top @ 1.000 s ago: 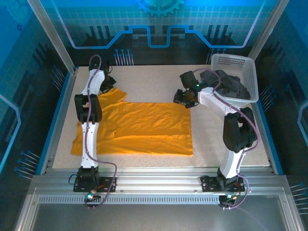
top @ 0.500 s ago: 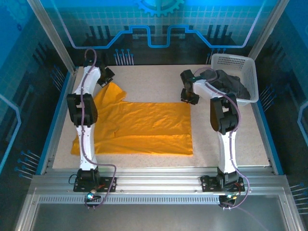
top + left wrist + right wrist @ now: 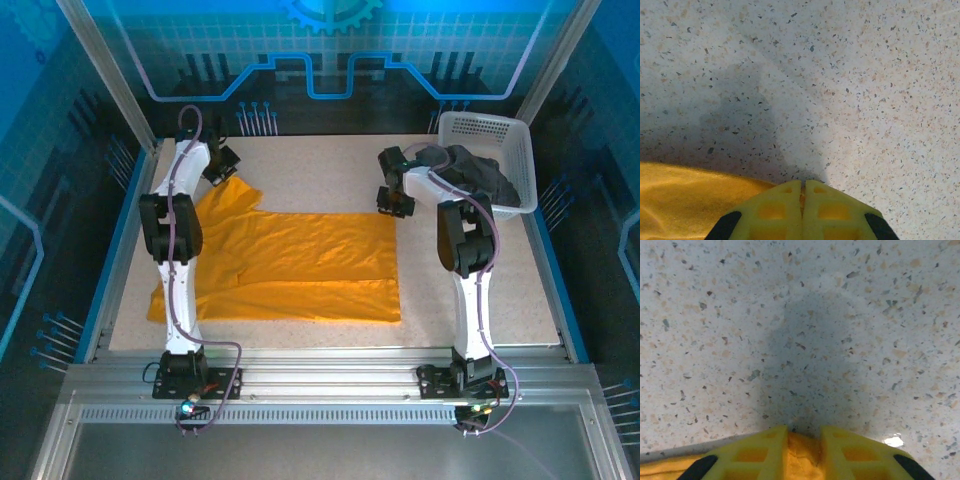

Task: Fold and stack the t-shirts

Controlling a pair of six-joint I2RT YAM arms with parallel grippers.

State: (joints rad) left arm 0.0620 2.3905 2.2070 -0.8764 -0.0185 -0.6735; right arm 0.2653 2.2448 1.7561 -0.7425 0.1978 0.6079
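- From the top camera, we see the orange-yellow t-shirt [image 3: 300,265] lying flat on the tabletop [image 3: 320,165], to the left of the lattice basket [image 3: 480,122]. It is already doubled into a broad band, with one sleeve poking out at the end far from the basket.
- The charcoal t-shirt [image 3: 485,180] sits crumpled inside the basket. We judge it is waiting its turn there.
- The left fingers [image 3: 222,168] are holding up the shirt's far corner, the one farthest from the basket. The right fingers [image 3: 392,203] are at the far corner nearest the basket. We think two held corners let that edge lift evenly for a fold.
- In the left wrist view, the left fingers [image 3: 775,210] are pressed together, with a thin sliver of orange in the seam. Smooth orange cloth [image 3: 685,200] runs under them on the side away from the basket, over speckled tabletop [image 3: 840,75].
- In the right wrist view, the right fingers [image 3: 755,450] stand slightly apart, closing on a puckered bunch of orange cloth [image 3: 802,455] that fills the gap between them. Bare tabletop [image 3: 815,315] lies ahead.
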